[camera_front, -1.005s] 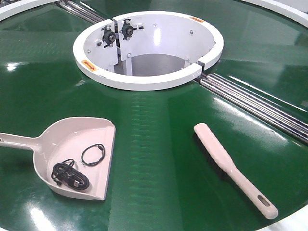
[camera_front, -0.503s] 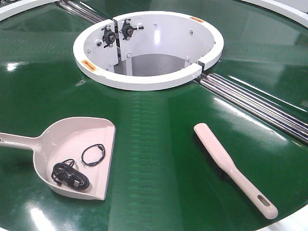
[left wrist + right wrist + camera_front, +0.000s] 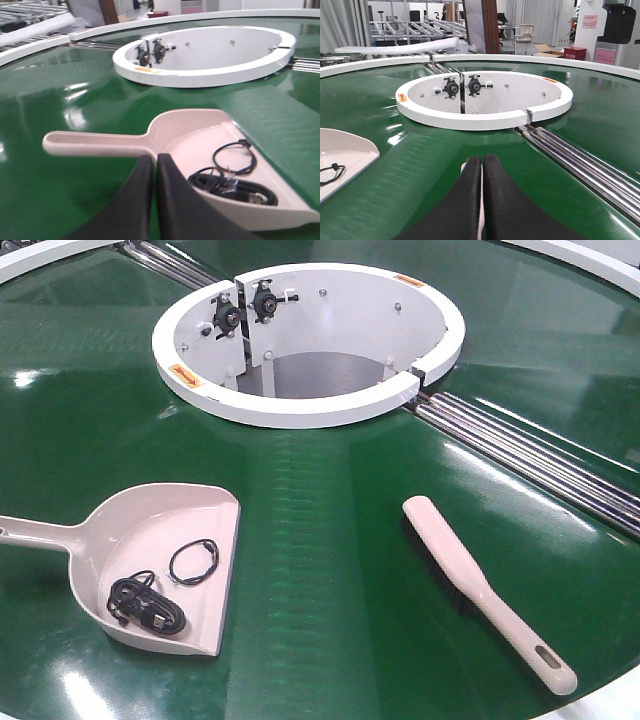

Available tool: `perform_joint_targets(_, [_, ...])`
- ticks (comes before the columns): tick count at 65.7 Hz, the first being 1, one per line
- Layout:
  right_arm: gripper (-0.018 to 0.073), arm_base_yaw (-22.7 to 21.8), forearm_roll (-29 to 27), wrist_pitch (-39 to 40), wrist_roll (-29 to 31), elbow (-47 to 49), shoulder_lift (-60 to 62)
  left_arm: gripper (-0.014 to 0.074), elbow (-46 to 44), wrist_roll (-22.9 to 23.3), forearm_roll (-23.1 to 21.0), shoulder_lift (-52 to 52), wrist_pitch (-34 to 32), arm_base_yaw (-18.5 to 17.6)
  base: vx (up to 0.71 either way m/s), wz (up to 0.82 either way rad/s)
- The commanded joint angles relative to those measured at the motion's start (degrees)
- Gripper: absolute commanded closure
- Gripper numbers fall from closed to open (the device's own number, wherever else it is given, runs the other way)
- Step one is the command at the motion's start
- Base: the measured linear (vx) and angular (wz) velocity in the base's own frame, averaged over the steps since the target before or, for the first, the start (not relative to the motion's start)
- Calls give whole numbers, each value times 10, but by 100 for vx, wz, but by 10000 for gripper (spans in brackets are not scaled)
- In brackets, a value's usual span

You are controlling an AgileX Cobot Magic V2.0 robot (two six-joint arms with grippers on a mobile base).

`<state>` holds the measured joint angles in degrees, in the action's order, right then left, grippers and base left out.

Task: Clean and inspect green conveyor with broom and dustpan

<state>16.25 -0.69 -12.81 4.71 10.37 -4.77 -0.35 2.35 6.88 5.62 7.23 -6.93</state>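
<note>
From my station I see no change across the front view: the dustpan (image 3: pixel 150 545) at lower left, the broom (image 3: pixel 487 590) at lower right and the cables (image 3: pixel 148 602) in the pan sit exactly where they were a second ago.

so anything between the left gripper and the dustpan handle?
Nothing visible. The left gripper, jaws shut, sits just short of the dustpan; its handle lies bare on the green conveyor.
</note>
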Motion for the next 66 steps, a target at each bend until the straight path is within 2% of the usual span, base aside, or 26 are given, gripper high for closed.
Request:
perform_joint_targets(1, [569,-1,0,41,0,15,-7,603,27,-19,-18,-38,-60,12,0,0])
perform_joint_targets(3, [569,-1,0,41,0,15,-7,603,38,-19,-28,-58,-63,16,0,0])
perform_joint_targets(6, [569,-1,0,41,0,15,-7,603,35,-19,-48,-76,-19,19,0,0])
perform_joint_targets(13, [569,-1,0,41,0,15,-7,603,35,-33,-96,-72,-10,27,0,0])
perform_joint_targets(18, [569,-1,0,41,0,15,-7,603,35,-36,-110,-72,-12,27,0,0])
perform_joint_targets(33, [569,-1,0,41,0,15,-7,603,35,-30,-111,-72,-54,27,0,0])
perform_joint_targets(66, [569,-1,0,41,0,15,-7,603,34,-30,-111,-71,-50,27,0,0])
